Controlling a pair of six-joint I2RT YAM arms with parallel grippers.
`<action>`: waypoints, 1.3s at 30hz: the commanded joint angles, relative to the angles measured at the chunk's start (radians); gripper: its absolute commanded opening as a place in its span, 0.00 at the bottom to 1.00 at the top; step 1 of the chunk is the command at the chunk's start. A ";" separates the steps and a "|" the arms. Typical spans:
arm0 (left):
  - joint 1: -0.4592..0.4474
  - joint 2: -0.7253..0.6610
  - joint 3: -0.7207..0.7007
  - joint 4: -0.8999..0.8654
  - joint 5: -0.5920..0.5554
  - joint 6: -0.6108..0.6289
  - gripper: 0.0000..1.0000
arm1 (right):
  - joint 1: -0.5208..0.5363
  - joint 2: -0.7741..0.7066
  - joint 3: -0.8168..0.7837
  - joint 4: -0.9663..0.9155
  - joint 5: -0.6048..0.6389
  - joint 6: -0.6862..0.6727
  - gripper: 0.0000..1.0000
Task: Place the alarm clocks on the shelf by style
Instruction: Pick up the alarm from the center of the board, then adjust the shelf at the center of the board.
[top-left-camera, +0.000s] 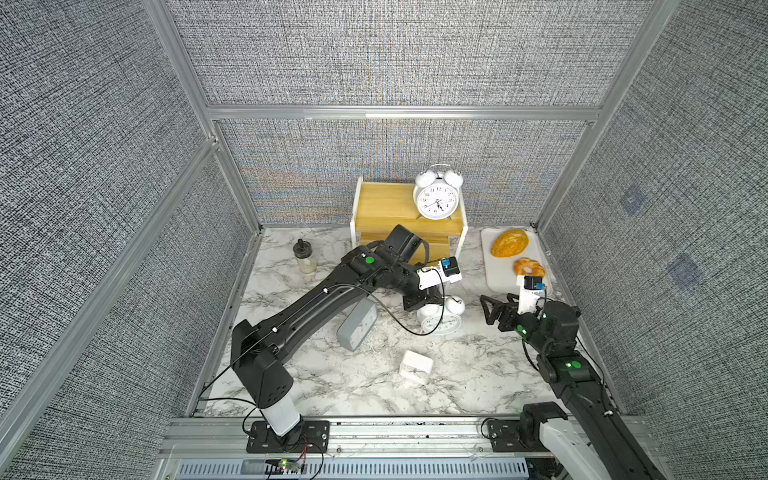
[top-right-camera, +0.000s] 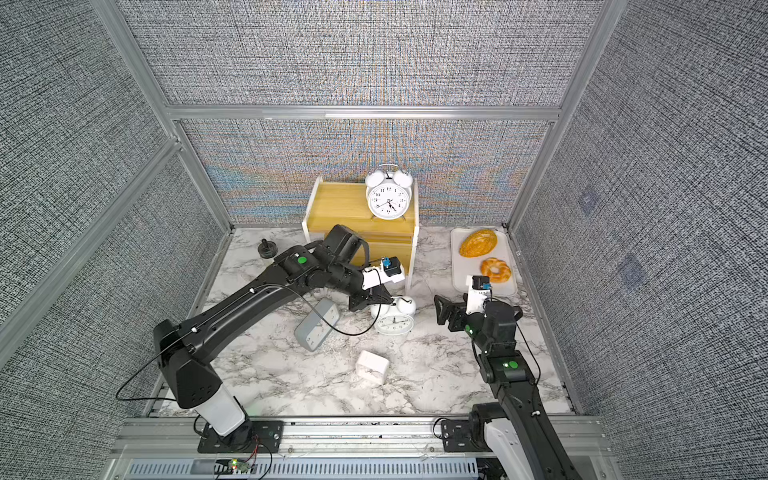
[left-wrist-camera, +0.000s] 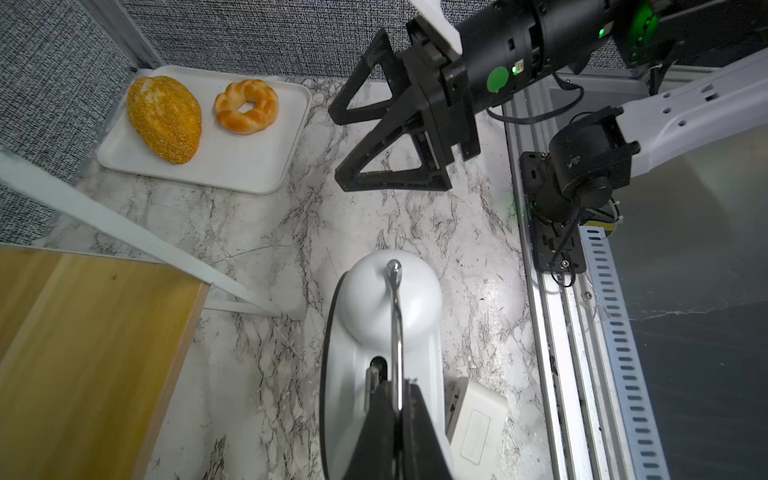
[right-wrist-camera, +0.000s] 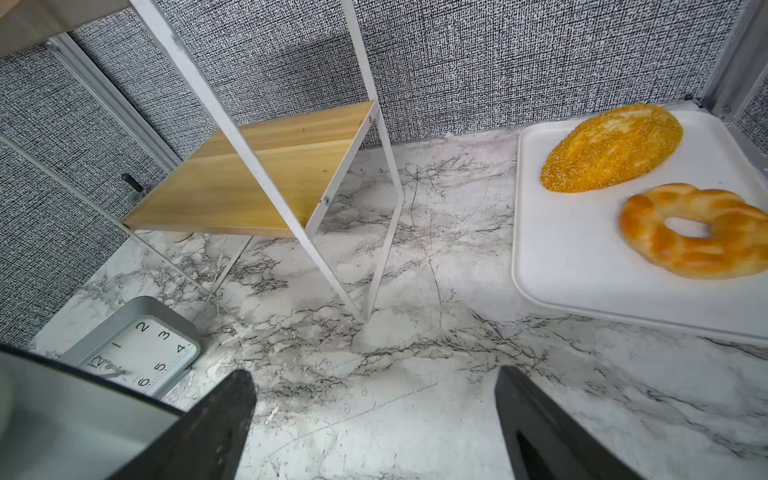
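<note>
Nearest: small white clock lies alone on the marble tabletop, well apart from the shelf.

Next back: grey-blue clock stands on its edge on the tabletop, dial facing right, dial numerals readable in right wrist view; the left arm partly covers it in both top views.

Mid-table: near twin-bell clock hangs just in front of the shelf's right leg, dial facing the camera head. Left gripper is above it, jaws pressed together, pinching the thin metal handle betw. the bells. The clock is lifted off the tabletop.

Right side, approx. same depth: right gripper has jaws spread wide, nothing betw. them, clear of all clocks, pointing toward the held clock.

Farther right: white tray w/ seeded loaf and ring bread. Farther left: small jar w/ black lid.

Rear, at back wall: shelf. Far twin-bell clock stands upright on the right end of the top board. Lower board bare where seen in the wrist views.
</note>
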 joint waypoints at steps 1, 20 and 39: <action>0.005 -0.050 0.004 -0.037 -0.039 -0.021 0.00 | 0.000 0.004 -0.003 0.030 -0.002 0.001 0.95; 0.132 -0.158 0.200 -0.255 -0.121 -0.002 0.00 | 0.005 0.075 -0.002 0.139 -0.150 -0.039 0.95; 0.221 -0.096 0.461 -0.415 -0.088 -0.018 0.00 | 0.262 0.384 0.232 0.333 0.141 -0.284 0.91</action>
